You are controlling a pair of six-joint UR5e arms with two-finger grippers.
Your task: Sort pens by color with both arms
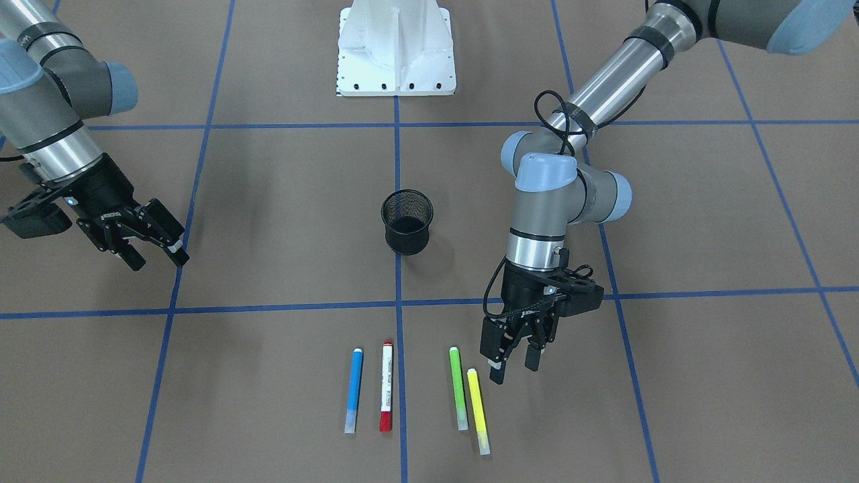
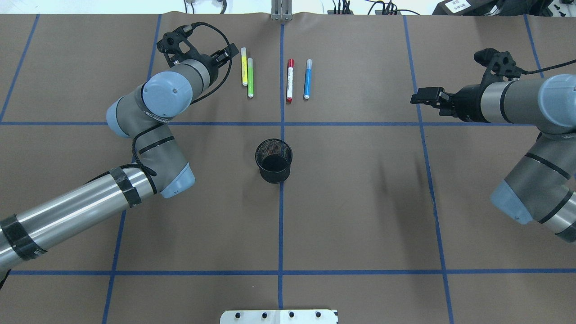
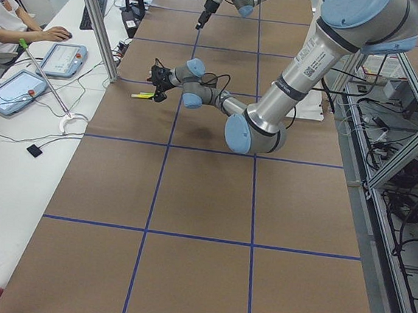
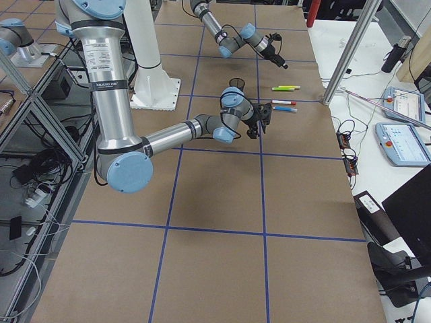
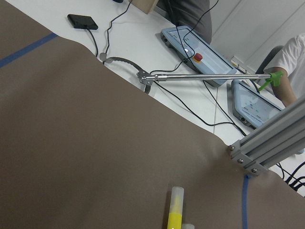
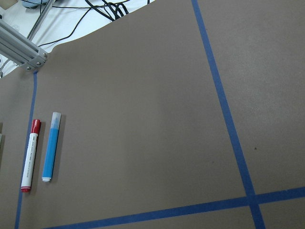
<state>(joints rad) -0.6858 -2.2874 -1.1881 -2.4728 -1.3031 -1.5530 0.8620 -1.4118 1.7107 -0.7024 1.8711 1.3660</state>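
- Four pens lie flat on the table (image 1: 268, 376), in a loose row on the far side of the cup (image 1: 407, 221) from the robot.
- All four run roughly parallel to the blue centre tape line.
- Blue pen (image 1: 354, 390) and red pen (image 1: 386, 394) lie side by side with a small gap, on the robot's right of the centre line. The red pen is just beside the tape.
- Green pen (image 1: 458, 388) and yellow pen (image 1: 478, 410) lie on the robot's left of the line. The yellow one is set a little farther from the robot. They are close together, and I cannot tell whether they touch.
- Left arm (image 1: 537, 201) reaches out past the cup with its wrist slanted. Its jaws are spread and hold nothing. They hang well above the table, just beside the yellow pen on its outer side, not touching it.
- The left wrist view shows the yellow pen's pale end and part of its yellow body at the bottom edge, with another pen's pale tip beside it.
- Right arm (image 1: 60, 154) is out on the robot's right, well apart from every pen. Its jaws are spread and hold nothing, above bare table.
- The right wrist view shows the red and blue pens off to one side.
- The mesh cup stands upright on the centre line, between the pens and the white base (image 1: 396, 50).
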